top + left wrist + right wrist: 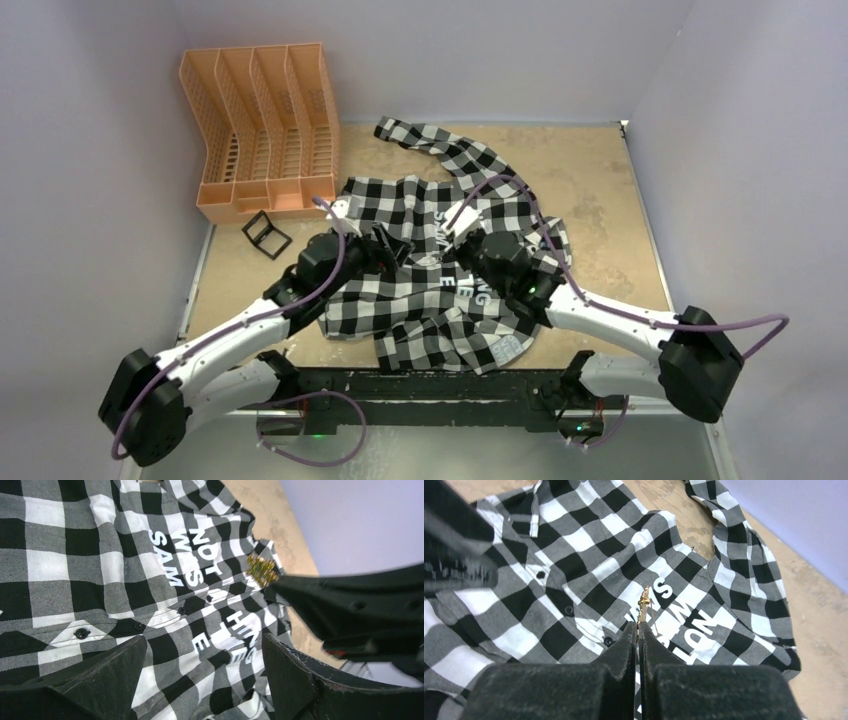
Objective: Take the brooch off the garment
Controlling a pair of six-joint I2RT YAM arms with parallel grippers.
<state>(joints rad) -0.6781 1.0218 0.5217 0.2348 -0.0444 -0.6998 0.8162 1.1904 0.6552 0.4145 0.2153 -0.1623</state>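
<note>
right pincer (pixel 638 631) pinching brooch (pixel 643 606), left pincer (pixel 202 644) spread over garment (pixel 75 560)

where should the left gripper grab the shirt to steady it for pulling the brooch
Nowhere: the brooch is already off the shirt, held up above it in the right gripper, shut on the brooch.

Overhead view looks down from above and behind both arm bases onto the whole tan table (pixel 590 190). Each wrist view sits low and close over the black-and-white checked cloth shirt (pixel 75 555), looking across it. Both wrist views share the white printed lettering (pixel 190 550) and the small gold metal brooch (pixel 643 605).
</note>
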